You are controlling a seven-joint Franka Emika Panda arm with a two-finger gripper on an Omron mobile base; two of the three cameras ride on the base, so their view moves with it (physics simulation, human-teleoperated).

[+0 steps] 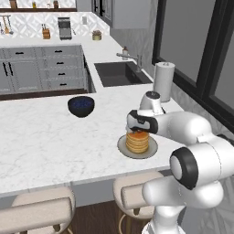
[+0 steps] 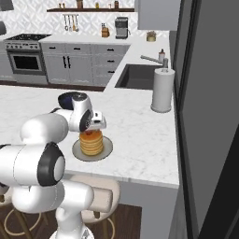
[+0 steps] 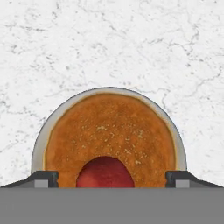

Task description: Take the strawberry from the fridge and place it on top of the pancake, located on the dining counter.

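Matt, speckled pancake [image 3: 109, 135] on smooth plate [image 3: 39, 144]; glossy veined marble-look dining counter [image 3: 109, 39].

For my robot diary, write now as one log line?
jaws: open | small red strawberry: on golden-brown pancake stack | round grey plate: on white marble counter

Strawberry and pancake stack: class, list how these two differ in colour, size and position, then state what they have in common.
Colour: the strawberry is deep red; the pancake is golden-brown.
Size: the strawberry is tiny; the pancake covers only the middle of its grey plate.
Position: the strawberry sits on top; the pancake lies beneath it, on the plate.
Shared: both are rounded and sit on the dining counter, under the open gripper.
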